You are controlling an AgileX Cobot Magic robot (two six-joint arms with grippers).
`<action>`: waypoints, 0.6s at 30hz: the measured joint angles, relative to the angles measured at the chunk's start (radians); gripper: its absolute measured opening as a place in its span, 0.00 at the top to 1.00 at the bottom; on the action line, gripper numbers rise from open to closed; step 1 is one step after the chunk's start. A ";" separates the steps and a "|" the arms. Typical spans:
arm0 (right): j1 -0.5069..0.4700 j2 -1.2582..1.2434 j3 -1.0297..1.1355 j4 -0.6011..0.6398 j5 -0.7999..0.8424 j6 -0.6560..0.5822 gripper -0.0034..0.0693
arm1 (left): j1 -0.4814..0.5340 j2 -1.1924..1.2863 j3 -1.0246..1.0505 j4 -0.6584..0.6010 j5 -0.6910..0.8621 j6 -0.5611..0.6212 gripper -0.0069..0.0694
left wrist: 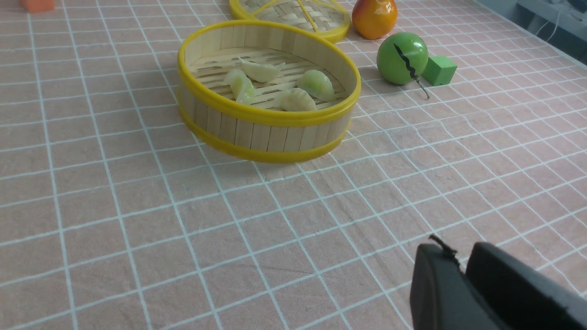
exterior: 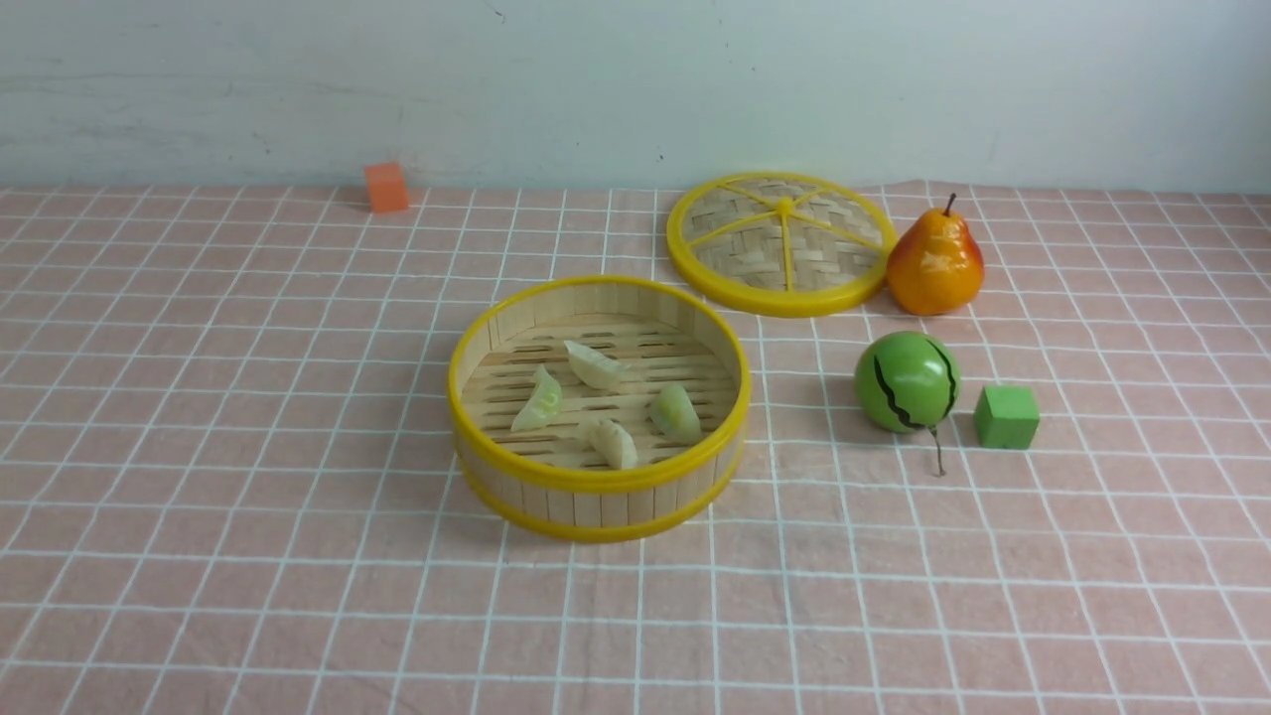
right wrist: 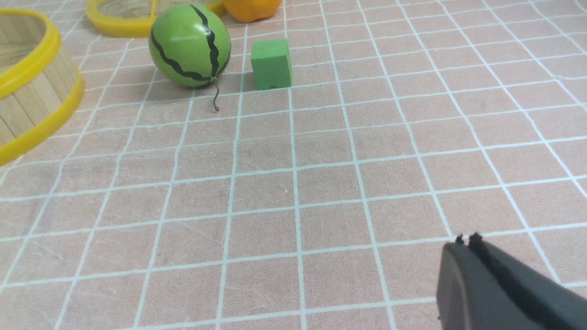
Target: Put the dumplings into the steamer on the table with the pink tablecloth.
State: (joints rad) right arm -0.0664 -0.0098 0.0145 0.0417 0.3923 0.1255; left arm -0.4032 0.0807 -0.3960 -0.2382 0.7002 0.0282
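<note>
The round bamboo steamer (exterior: 596, 504) with yellow rims stands at the middle of the table on the pink tablecloth (exterior: 248, 447). Several pale green-white dumplings (exterior: 594, 364) lie on its slatted floor, spread apart. The left wrist view shows the steamer (left wrist: 266, 135) with the dumplings (left wrist: 296, 100) inside. My left gripper (left wrist: 461, 256) is slightly open and empty, low over bare cloth on the near side of the steamer. My right gripper (right wrist: 465, 245) is shut and empty over bare cloth, with the steamer's wall (right wrist: 27, 105) far off. Neither gripper shows in the front view.
The flat woven lid (exterior: 779, 243) lies behind the steamer to the right, with an orange-yellow pear (exterior: 935, 263) beside it. A green melon ball (exterior: 906, 382) and a green cube (exterior: 1006, 417) sit right of the steamer. An orange cube (exterior: 386, 187) sits at the back left by the wall.
</note>
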 joint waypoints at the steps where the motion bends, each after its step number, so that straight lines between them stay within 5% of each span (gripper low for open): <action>1: 0.000 0.000 0.000 0.000 0.000 0.000 0.97 | 0.000 0.000 0.008 0.000 -0.008 0.000 0.79; 9: 0.000 0.000 0.000 0.000 0.000 0.000 0.97 | 0.060 0.000 0.131 0.132 -0.318 0.000 0.86; 13: 0.000 0.000 0.000 0.000 0.000 0.000 0.97 | 0.215 -0.001 0.247 0.177 -0.537 -0.003 0.93; 18: 0.000 0.000 0.000 0.000 0.000 0.001 0.96 | 0.330 -0.053 0.338 0.214 -0.569 -0.067 0.93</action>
State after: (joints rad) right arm -0.0664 -0.0098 0.0145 0.0417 0.3923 0.1262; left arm -0.0729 0.0280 -0.0575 -0.0238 0.1313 -0.0391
